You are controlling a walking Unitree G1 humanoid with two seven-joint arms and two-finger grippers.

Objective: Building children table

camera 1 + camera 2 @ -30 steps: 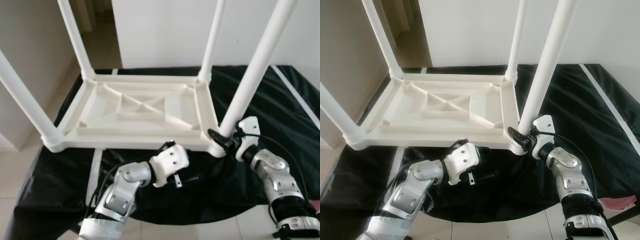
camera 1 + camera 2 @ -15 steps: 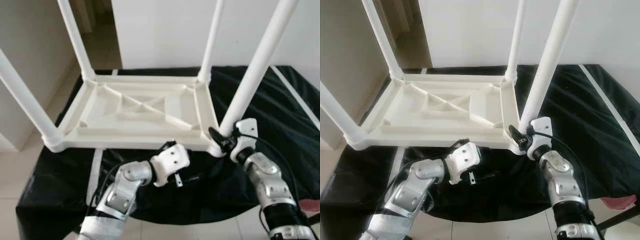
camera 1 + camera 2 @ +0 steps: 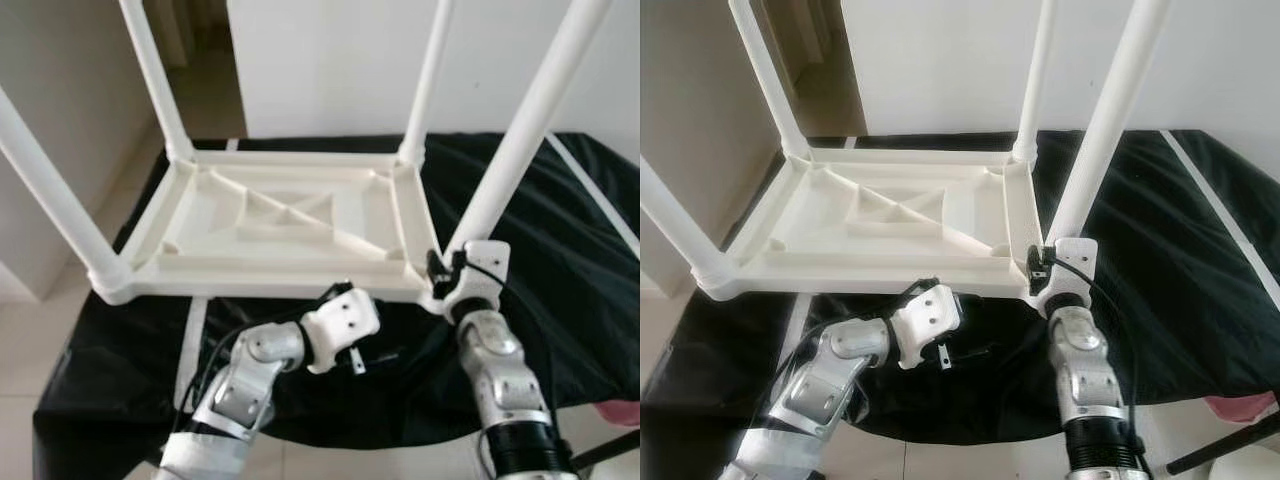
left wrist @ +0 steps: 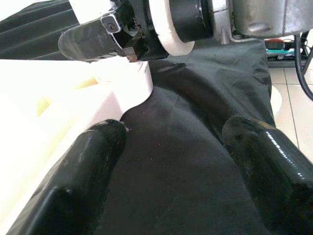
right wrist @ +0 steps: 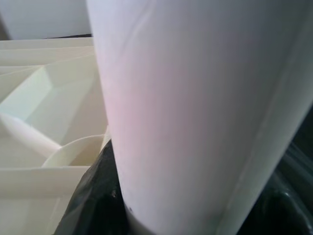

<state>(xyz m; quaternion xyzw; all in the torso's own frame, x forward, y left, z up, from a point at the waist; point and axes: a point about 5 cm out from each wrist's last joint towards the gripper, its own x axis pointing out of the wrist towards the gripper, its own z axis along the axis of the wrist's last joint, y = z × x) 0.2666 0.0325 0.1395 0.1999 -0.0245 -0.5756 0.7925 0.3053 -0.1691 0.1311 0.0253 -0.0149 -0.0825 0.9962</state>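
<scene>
A white plastic children's table [image 3: 290,215] lies upside down on a black cloth [image 3: 560,230], its legs pointing up. My right gripper [image 3: 440,272] is at the base of the near right leg [image 3: 510,150], by the corner socket, shut on that leg. In the right wrist view the leg [image 5: 195,107] stands between the black fingers [image 5: 88,196]. My left gripper [image 3: 372,358] lies low in front of the table's near edge, open, with only cloth between its fingers [image 4: 88,161]. The left wrist view looks toward the right gripper's finger [image 4: 98,39] at the corner.
The near left leg [image 3: 50,200] and two far legs [image 3: 150,70] [image 3: 425,80] rise around the tabletop. A white wall [image 3: 330,60] stands behind. Tiled floor [image 3: 30,340] lies to the left, and something pink [image 3: 625,410] sits low at the right.
My right forearm has swung in from the right to stand straight below the near right corner, the gripper staying at the leg's base. The left arm has not moved.
</scene>
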